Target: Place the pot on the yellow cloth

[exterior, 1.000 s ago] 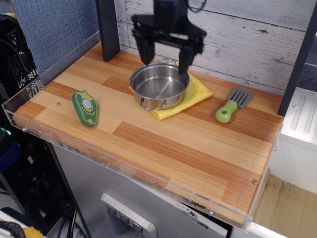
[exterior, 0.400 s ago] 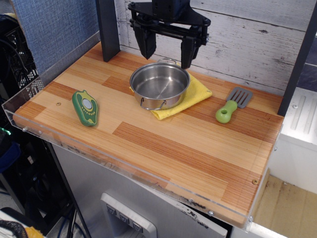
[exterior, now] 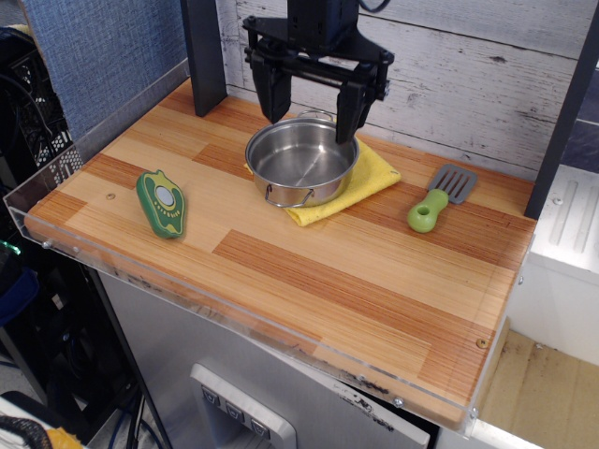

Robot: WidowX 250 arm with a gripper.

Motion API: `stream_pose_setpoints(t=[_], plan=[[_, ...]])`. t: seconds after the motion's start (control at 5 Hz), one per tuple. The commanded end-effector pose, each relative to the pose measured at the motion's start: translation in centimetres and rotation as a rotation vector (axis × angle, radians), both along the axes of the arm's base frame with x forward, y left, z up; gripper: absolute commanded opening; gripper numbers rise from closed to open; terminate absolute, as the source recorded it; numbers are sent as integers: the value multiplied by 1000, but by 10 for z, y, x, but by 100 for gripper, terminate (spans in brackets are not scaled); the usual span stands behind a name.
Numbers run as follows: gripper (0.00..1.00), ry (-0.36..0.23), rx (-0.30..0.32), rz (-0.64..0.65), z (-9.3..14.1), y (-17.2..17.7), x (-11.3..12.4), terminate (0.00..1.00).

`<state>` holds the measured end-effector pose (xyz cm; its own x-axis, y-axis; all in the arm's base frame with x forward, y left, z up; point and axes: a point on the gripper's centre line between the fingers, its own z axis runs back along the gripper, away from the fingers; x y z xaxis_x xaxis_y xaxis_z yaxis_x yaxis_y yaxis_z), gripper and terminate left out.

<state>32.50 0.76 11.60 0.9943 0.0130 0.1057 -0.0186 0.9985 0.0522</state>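
Observation:
The shiny steel pot [exterior: 301,161] with wire loop handles sits upright on the yellow cloth [exterior: 374,175] near the back of the wooden table. The cloth shows at the pot's right and front. My black gripper [exterior: 310,114] hangs open just above the pot's back rim. One finger stands at the left of the rim and the other at the right. It holds nothing.
A green-and-yellow flat toy [exterior: 162,203] lies at the left. A grey spatula with a green handle [exterior: 434,201] lies at the right. A dark post [exterior: 204,56] stands at the back left. A clear rim [exterior: 234,316] runs along the table's front edge.
The open gripper rose from the pot's rim, then came down a little again. The pot and cloth have not moved.

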Motion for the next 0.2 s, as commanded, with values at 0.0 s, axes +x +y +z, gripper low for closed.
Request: stream_pose_setpoints(t=[0.0], plan=[[100, -43, 2, -11, 11, 0, -4, 100]])
